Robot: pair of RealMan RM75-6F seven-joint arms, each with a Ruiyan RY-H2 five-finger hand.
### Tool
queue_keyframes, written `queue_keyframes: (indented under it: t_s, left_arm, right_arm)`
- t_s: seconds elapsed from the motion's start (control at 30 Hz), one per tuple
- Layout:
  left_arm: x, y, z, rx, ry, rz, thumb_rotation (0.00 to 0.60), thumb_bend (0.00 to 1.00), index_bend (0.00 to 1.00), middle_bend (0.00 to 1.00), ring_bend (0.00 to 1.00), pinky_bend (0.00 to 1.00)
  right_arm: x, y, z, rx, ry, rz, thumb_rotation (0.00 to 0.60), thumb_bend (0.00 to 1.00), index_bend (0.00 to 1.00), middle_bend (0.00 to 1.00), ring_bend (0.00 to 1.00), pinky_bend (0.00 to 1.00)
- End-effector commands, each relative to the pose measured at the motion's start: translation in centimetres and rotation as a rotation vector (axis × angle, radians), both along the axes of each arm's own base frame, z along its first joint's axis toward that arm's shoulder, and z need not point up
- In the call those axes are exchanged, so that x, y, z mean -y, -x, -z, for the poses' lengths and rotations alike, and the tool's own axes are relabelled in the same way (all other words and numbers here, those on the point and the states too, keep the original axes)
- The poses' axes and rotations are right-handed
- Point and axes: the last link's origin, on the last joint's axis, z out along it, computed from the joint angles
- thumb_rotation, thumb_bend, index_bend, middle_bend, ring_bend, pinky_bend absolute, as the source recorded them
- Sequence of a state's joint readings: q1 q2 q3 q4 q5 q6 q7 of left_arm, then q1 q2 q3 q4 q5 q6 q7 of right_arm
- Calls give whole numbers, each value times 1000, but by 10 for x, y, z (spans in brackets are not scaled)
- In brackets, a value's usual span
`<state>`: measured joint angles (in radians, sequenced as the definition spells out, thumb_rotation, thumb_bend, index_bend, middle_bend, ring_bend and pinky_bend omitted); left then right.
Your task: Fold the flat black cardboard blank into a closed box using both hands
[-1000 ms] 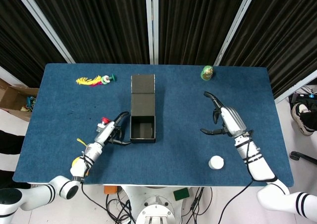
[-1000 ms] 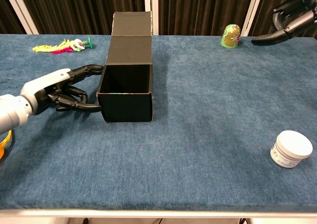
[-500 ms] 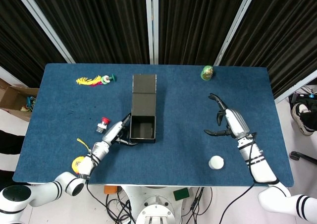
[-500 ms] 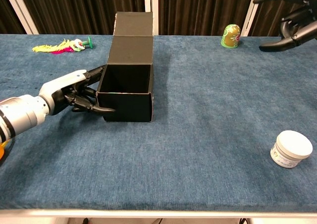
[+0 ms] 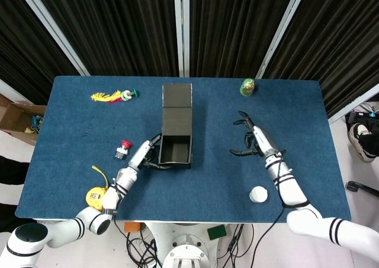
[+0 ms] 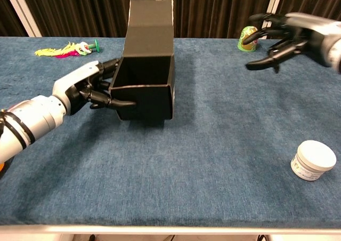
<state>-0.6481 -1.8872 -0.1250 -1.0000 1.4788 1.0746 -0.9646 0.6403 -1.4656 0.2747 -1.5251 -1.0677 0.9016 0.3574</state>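
Black cardboard box (image 6: 146, 89), partly formed, at mid-table with its long axis running away from the robot and its lid flap standing open at the far end; the visible interior is empty. The left hand (image 6: 90, 86) grips its left wall, tipping it slightly. The right hand (image 6: 279, 38), fingers spread and holding nothing, hovers well to the box's right, farther from it than the left

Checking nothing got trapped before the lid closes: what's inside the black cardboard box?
The black cardboard box looks empty: only its dark floor and inner walls show. The corner under its near wall is hidden. The left hand grips its left wall.
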Motion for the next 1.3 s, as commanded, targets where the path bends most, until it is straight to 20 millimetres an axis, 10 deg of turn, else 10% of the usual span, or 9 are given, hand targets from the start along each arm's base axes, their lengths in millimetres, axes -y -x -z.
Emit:
queue_keyframes:
  t_s: [0.03, 0.43, 0.7, 1.03, 1.3]
  left_arm:
    - [6, -10, -13, 27, -30, 50, 600, 56, 585, 594, 691, 972]
    - [15, -39, -27, 4, -52, 163, 600, 56, 582, 584, 694, 969]
    - [4, -34, -14, -139, -40, 166, 600, 52, 569, 575, 693, 967]
    - [-16, -17, -7, -248, -36, 47, 600, 46, 550, 522, 694, 957]
    - [-20, -6, -10, -274, -51, -40, 600, 40, 423, 432, 696, 965]
  right_arm:
    - [29, -37, 24, 23, -71, 13, 600, 0, 34, 250, 729, 698]
    - [72, -136, 37, 108, -47, 6, 600, 0, 43, 262, 738, 704]
    - [60, -188, 11, 167, -75, -134, 600, 0, 45, 293, 749, 714]
    - [4, -192, 17, -132, -242, -374, 600, 0, 57, 327, 772, 753]
    - [2, -183, 15, -361, -163, -431, 600, 0, 108, 355, 788, 770]
